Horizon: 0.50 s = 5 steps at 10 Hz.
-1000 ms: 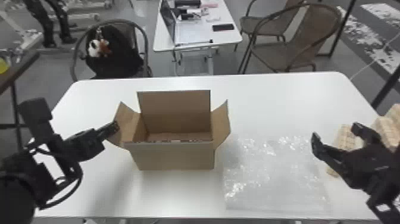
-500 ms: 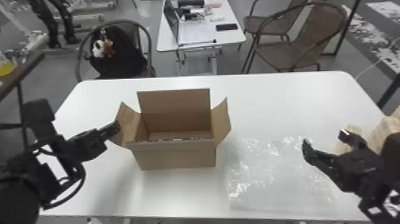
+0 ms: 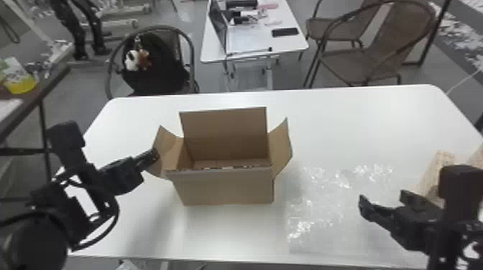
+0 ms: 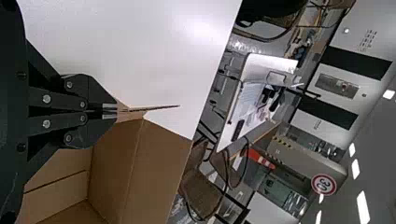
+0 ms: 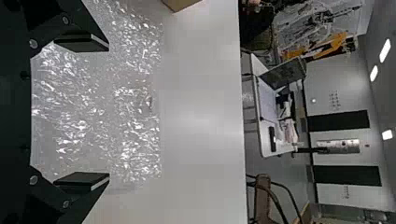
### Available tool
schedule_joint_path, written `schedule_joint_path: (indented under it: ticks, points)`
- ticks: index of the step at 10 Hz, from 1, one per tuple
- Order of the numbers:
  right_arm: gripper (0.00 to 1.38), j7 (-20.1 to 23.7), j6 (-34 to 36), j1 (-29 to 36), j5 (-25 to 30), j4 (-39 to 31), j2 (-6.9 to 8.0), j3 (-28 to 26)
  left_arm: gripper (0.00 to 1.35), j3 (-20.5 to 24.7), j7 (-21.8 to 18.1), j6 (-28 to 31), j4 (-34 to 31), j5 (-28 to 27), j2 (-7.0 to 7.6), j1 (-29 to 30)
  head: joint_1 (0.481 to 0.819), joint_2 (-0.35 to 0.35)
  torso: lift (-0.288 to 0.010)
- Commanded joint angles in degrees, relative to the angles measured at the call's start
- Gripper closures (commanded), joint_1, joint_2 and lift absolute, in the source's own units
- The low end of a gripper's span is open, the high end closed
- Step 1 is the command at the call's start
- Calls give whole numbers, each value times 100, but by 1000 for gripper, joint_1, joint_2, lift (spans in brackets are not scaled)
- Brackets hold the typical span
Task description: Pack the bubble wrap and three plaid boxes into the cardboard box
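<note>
**Open cardboard box waiting to be filled, bubble wrap lying flat beside it**

Taking 12 o'clock as the far side of the white counter [image 3: 359,122], the cardboard box [image 3: 222,186] is sitting between 9 and 10 o'clock of the centre. The bubble wrap [image 3: 323,215] is lying near 4 o'clock, loose on the surface. At 3 o'clock, two of the plaid boxes [image 3: 436,163] are partly showing beyond the right arm.

The packing is apparently only beginning. The cardboard box is standing upright with its mouth open, and bare cardboard is showing on the part of its floor in sight. The wrap and the plaid boxes in sight are all resting outside, so they are still needing to go in.

The cardboard box is facing upward, its long axis running from 9 to 3 o'clock. A tall flap [image 3: 222,125] is rising on its 12 o'clock side, while a side flap [image 3: 167,150] is splaying toward 9 o'clock and another toward 3. The wrap is spreading flat, one straight edge facing 6 o'clock; the right arm is covering part of it, so its long axis is hard to judge.

The left end effector [image 4: 116,111] is pinching the 9 o'clock side flap between closed fingers. The right end effector [image 3: 381,199] is hovering over the wrap, fingers parted, holding nothing.
</note>
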Motion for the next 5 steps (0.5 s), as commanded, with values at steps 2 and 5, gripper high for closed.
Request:
schedule_joint_path:
  ticks: [2, 5]
  points:
    - [297, 78, 581, -513, -483, 454, -78, 259, 1219, -58, 33, -11, 0, -10, -24, -14, 695, 172, -148]
    - [384, -81, 1143, -733, -729, 533, -166, 338, 1219, -84, 68, -63, 0, -19, -24, 12, 695, 202, -148]
